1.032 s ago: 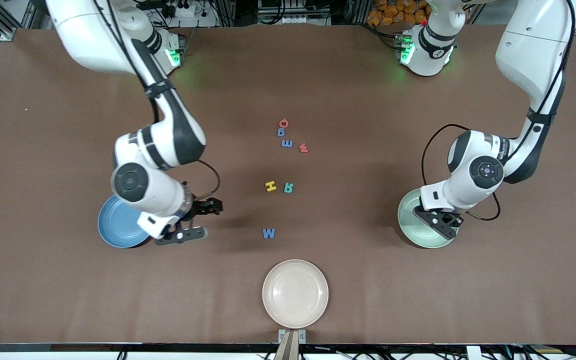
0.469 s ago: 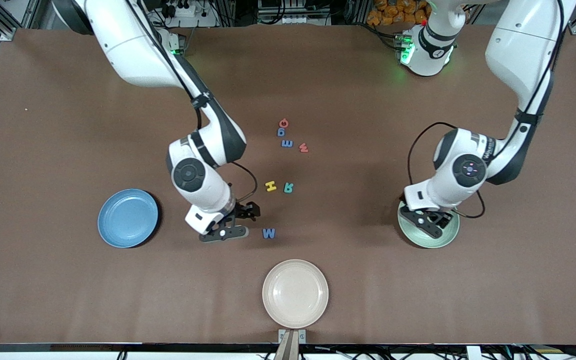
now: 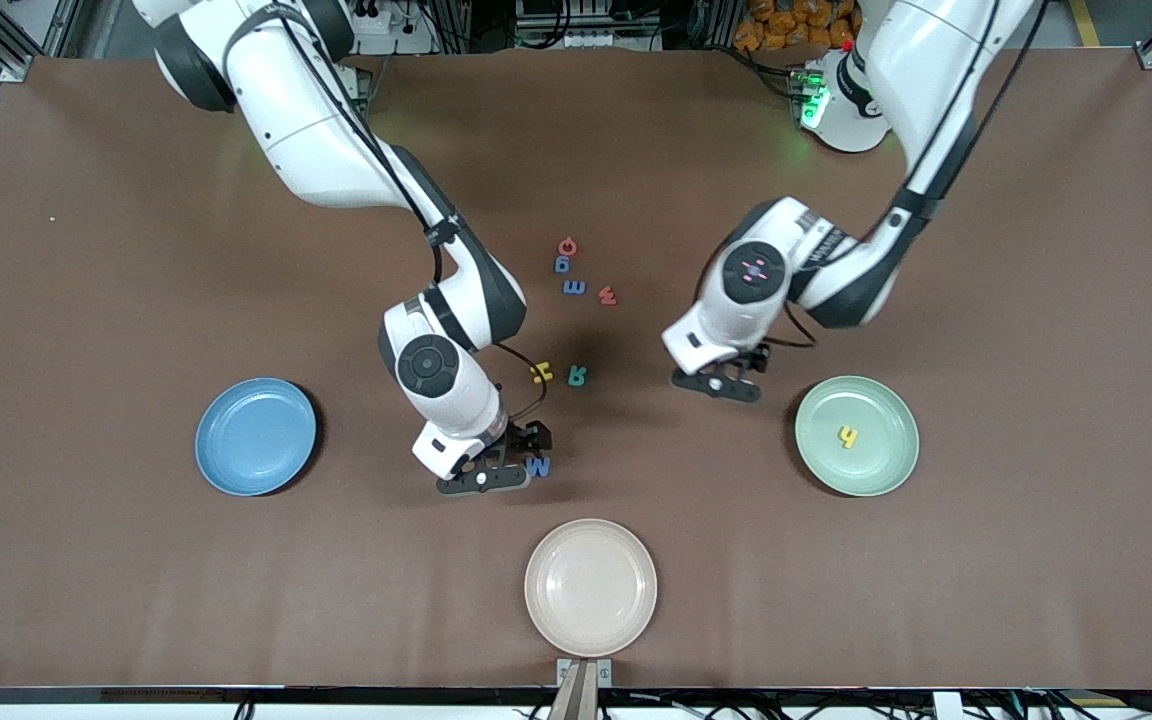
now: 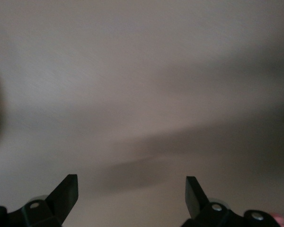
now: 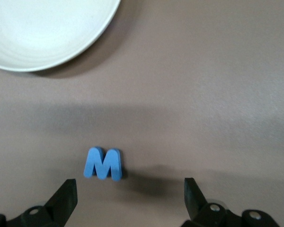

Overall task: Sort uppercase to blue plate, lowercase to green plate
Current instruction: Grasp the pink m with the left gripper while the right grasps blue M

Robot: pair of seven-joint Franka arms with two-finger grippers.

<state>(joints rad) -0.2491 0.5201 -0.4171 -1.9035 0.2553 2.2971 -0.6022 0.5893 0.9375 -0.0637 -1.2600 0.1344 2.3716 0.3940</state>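
Front view: The sky-blue round plate [image 3: 256, 436] lies bare toward the right arm's end of the table. The pale mint-green round plate [image 3: 857, 435], toward the left arm's end, holds the yellow foam small h [image 3: 847, 436]. The right gripper [image 3: 496, 462], fingers spread, hangs just beside the blue foam capital W [image 3: 538, 466], which lies between the cream round plate [image 3: 590, 587] and the central letters. The left gripper [image 3: 726, 378], also spread and empty, hangs over bare table beside the green plate. The yellow foam capital H [image 3: 541, 373] and teal foam capital R [image 3: 578, 376] lie side by side; farther from the camera sit the blue small m [image 3: 574, 287], red small w [image 3: 608, 295], blue small g [image 3: 562, 264] and red ring-shaped letter [image 3: 568, 245].

Left wrist view: Two spread black fingertips [image 4: 66, 194] over blurred bare table; a bit of a red letter shows at the bottom right corner.

Right wrist view: The W [image 5: 103, 163] lies off-centre, close to one fingertip [image 5: 66, 196]. The cream plate's rim [image 5: 92, 35] shows past it.

Assessment: The step in hand is judged to be picking up the W. The gripper should centre over the letter before descending, then close across its width. Only the right wrist view reveals this offset; only the front view shows both plates.
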